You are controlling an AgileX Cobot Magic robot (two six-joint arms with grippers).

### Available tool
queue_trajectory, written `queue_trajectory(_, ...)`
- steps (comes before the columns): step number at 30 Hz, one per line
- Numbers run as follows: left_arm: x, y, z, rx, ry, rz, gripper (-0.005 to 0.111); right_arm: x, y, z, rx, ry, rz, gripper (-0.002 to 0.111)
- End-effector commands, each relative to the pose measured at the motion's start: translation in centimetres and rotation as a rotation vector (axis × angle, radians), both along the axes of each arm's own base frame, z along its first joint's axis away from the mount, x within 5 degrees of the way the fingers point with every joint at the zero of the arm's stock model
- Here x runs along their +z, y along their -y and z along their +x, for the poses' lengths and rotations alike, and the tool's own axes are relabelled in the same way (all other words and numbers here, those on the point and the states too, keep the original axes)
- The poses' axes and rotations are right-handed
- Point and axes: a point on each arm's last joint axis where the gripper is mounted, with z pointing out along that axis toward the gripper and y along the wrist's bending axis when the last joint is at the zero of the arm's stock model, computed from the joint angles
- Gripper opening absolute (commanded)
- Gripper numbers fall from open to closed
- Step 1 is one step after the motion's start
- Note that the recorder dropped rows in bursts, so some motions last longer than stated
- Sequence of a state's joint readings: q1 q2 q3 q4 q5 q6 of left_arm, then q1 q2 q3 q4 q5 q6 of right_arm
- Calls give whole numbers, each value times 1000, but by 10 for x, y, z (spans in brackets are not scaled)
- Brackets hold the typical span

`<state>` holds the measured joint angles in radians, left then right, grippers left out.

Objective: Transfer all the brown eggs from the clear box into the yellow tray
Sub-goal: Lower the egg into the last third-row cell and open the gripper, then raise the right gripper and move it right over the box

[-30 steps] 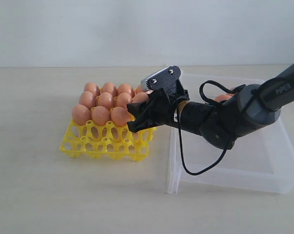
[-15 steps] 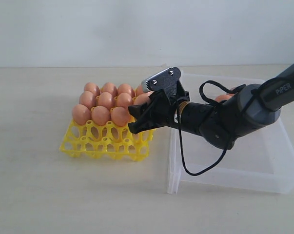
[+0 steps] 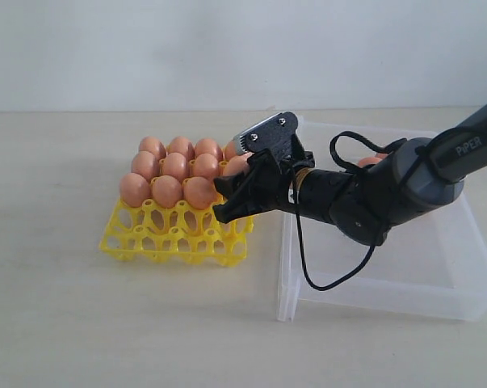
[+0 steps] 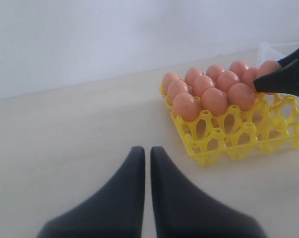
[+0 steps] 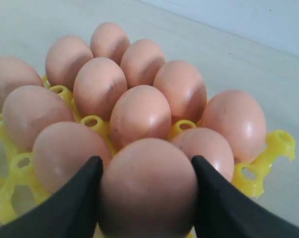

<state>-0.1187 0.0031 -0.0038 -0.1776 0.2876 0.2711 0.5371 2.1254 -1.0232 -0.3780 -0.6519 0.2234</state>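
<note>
Brown eggs (image 3: 166, 191) fill the yellow tray's (image 3: 170, 238) rows behind its bare front row; at the tray's right edge the right gripper (image 3: 231, 194) is clamped on one egg (image 5: 147, 188); the clear box (image 3: 388, 299) lies just right of the tray; the left gripper (image 4: 145, 153), fingers together, hangs well apart from the tray

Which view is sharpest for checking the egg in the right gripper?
Right wrist view: the brown egg in the right gripper is very close, slightly soft, evenly lit. Exterior view: sharp, even light, faint shadows. Left wrist view: left gripper blurred, yellow tray crisp.
</note>
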Motion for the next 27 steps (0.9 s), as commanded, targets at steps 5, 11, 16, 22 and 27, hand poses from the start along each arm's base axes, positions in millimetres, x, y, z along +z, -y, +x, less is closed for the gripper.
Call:
queue_trajectory(5, -1, 0, 0, -6, 1, 2, 4, -2, 3, 2, -16, -21, -27, 46)
queue_trajectory(11, -1, 0, 0, -6, 1, 2, 4, -2, 3, 2, -16, -19, -28, 46)
queue_trajectory(16, -1, 0, 0, -6, 1, 2, 4, -2, 3, 2, -14, -15, -23, 46)
queue_trajectory(22, -1, 0, 0, -6, 1, 2, 4, 17, 2, 3, -23, 24, 27, 46)
queue_trajectory(27, -1, 0, 0, -6, 1, 2, 4, 24, 4, 3, -33, 16, 6, 46)
